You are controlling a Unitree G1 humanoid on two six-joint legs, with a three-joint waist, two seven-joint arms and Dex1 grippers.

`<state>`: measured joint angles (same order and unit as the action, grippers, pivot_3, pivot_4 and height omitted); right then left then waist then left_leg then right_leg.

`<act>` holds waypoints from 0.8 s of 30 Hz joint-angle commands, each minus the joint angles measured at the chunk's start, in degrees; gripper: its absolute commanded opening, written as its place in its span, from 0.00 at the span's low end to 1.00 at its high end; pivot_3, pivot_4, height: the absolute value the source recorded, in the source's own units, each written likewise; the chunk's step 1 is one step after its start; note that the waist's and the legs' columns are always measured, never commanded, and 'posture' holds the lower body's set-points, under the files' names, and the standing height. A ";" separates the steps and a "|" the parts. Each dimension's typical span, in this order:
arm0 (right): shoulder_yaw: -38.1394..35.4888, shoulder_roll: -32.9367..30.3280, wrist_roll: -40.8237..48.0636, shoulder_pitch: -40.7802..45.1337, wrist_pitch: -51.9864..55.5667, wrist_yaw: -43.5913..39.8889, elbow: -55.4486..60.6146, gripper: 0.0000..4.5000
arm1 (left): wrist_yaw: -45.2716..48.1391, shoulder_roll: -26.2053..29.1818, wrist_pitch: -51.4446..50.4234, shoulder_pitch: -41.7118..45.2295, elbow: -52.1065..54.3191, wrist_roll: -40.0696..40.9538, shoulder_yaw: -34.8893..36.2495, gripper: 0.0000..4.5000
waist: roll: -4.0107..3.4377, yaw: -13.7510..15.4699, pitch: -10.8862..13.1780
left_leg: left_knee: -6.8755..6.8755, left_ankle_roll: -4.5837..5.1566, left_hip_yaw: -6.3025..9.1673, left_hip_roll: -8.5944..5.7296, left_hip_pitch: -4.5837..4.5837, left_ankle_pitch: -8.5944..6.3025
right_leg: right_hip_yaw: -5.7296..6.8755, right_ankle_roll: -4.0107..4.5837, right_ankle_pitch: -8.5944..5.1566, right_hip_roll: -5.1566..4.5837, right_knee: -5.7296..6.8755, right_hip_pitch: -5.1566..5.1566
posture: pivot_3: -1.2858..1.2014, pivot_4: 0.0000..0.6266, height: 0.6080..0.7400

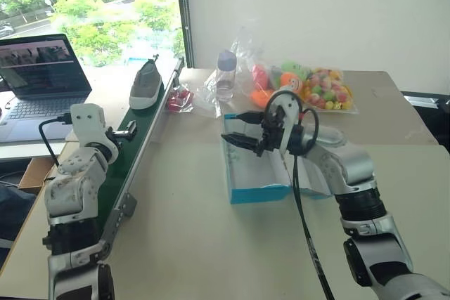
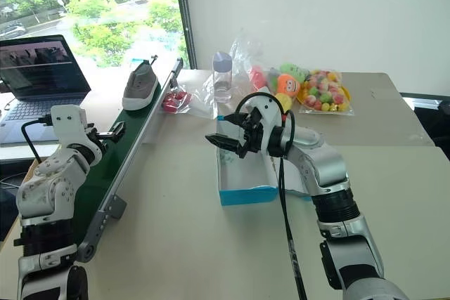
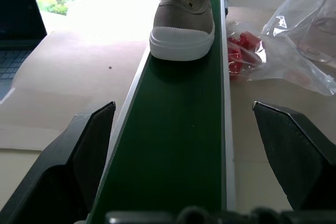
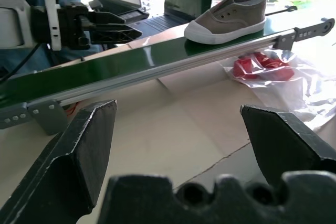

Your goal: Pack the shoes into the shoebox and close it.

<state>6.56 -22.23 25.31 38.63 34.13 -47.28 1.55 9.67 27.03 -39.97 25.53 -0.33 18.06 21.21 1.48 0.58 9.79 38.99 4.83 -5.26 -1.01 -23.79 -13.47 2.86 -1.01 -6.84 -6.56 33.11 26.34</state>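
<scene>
One grey sneaker with a whitish sole point(image 1: 145, 84) stands on the far part of the green conveyor belt point(image 1: 138, 147), toe toward me; it also shows as the shoe point(image 3: 184, 19) ahead of my left fingers. My left gripper point(image 1: 129, 131) hovers open over the belt, well short of the shoe, nothing between its fingers. The blue shoebox point(image 1: 259, 193) sits open on the table's middle, white inside. My right gripper point(image 1: 238, 140) hangs open and empty above the box's left end, pointing toward the conveyor.
An open laptop point(image 1: 42, 75) stands at the far left. Behind the box are a clear bottle point(image 1: 226, 75), a plastic bag of red pieces point(image 1: 179, 98), plush toys point(image 1: 292, 79) and a bag of coloured balls point(image 1: 327, 90). Bare table lies in front of the box.
</scene>
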 commanded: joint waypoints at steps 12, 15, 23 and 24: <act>-0.91 -0.27 1.17 -1.68 2.61 1.48 6.61 0.99 | 8.25 5.07 7.38 14.70 -22.06 -4.67 -7.15 1.00 | 0.02 -0.42 -0.01 | -0.02 -0.09 -0.02 0.02 -0.01 0.03 | 0.05 0.00 0.01 -0.01 0.01 0.04 | 0.52 0.24 1.00; -1.01 -0.61 1.29 -1.88 3.42 1.83 7.43 0.99 | 6.60 4.80 6.21 14.97 -23.88 -4.79 -6.33 1.00 | 0.02 -0.46 -0.01 | -0.02 -0.12 0.00 0.04 0.00 0.03 | 0.08 0.01 0.01 -0.02 0.04 0.04 | 0.52 0.24 1.00; -0.51 -1.31 -0.03 -1.18 2.82 2.11 6.30 1.00 | 5.52 3.52 0.18 10.46 -19.47 -3.03 -4.77 0.57 | 0.03 -0.51 -0.02 | -0.02 -0.15 0.02 0.03 0.01 0.01 | 0.11 0.05 0.06 -0.13 0.05 0.05 | 0.52 0.24 1.00; -0.39 -1.38 -0.18 -1.10 2.62 2.06 6.10 1.00 | 5.59 3.32 -0.29 9.97 -18.64 -2.90 -4.65 0.49 | 0.03 -0.37 -0.02 | -0.02 -0.16 0.04 0.03 0.01 0.01 | 0.13 0.05 0.06 -0.14 0.05 0.04 | 0.52 0.24 1.00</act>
<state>6.90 -23.22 25.32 36.73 37.63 -45.01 6.71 14.73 31.17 -38.46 36.48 -20.52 13.90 16.78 1.51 0.21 9.77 38.97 4.65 -5.22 -0.99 -23.77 -13.46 3.00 -0.95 -6.78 -6.74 33.17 26.37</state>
